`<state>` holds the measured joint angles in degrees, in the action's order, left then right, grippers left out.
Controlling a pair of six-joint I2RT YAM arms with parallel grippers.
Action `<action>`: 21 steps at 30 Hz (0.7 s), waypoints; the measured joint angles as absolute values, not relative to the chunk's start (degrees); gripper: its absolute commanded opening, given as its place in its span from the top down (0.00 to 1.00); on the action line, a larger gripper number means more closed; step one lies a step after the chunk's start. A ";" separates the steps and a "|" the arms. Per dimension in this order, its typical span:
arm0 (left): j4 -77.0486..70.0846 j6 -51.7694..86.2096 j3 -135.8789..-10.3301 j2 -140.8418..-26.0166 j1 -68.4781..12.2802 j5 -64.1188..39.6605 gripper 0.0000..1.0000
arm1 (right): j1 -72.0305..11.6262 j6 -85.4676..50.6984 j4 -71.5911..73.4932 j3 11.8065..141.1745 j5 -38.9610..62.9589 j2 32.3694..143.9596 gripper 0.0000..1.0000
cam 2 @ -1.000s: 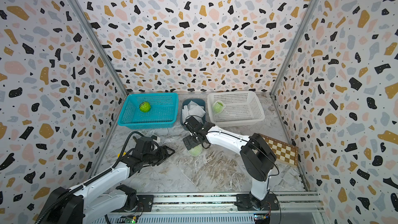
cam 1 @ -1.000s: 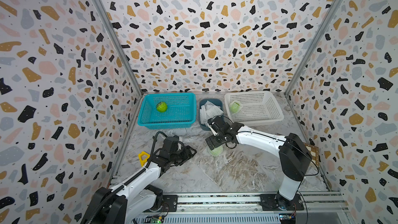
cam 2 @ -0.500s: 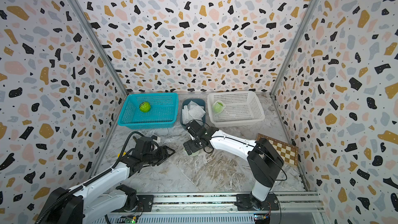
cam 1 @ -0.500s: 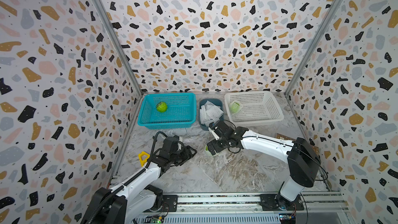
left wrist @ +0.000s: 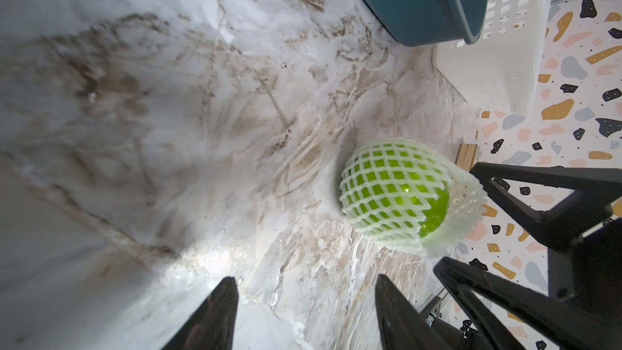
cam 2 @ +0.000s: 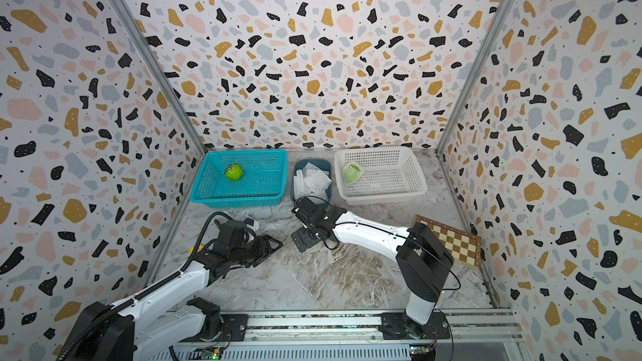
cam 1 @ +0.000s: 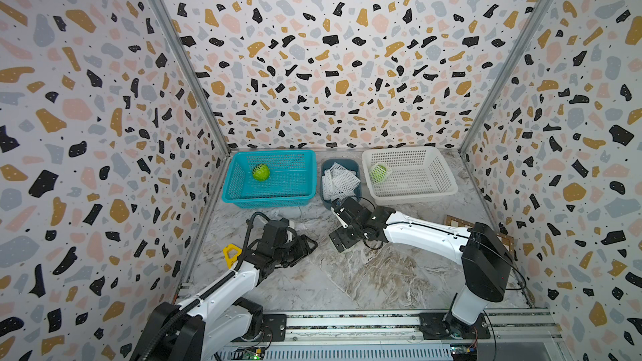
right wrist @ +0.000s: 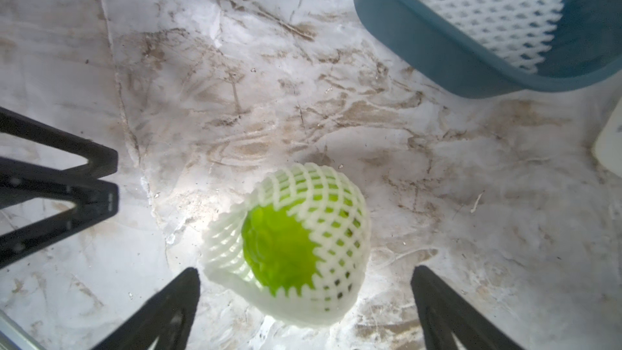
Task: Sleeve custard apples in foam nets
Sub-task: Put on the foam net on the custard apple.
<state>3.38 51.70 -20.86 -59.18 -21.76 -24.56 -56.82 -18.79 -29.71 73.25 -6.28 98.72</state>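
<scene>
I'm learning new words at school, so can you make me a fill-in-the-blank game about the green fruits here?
The only bare custard apple lies in the blue ____.
The spare foam nets sit in the small bin between the blue basket and the ____ basket.
So far ____ custard apples wear nets.
The netted custard apple on the table lies between the fingers of the ____ gripper.
Answers: basket; white; two; right.

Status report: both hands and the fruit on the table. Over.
Left hand open, empty. Right hand open, straddling custard apple on table; foam net on, one end bare. Nothing in the way.
</scene>
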 measured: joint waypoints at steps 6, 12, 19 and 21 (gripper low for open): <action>3.38 51.70 -20.88 -59.22 -21.74 -24.56 0.36 | -59.24 -16.82 -31.09 75.48 -8.99 102.37 0.00; 3.38 51.72 -20.88 -59.22 -21.74 -24.56 0.36 | -59.59 -15.42 -32.91 76.82 -11.53 106.67 0.01; 3.38 51.81 -20.86 -59.22 -21.74 -24.56 0.36 | -59.35 -14.68 -33.08 78.15 -13.02 108.92 0.05; 3.38 51.83 -20.86 -59.22 -21.76 -24.56 0.36 | -59.13 -14.70 -33.04 78.17 -13.13 108.92 0.03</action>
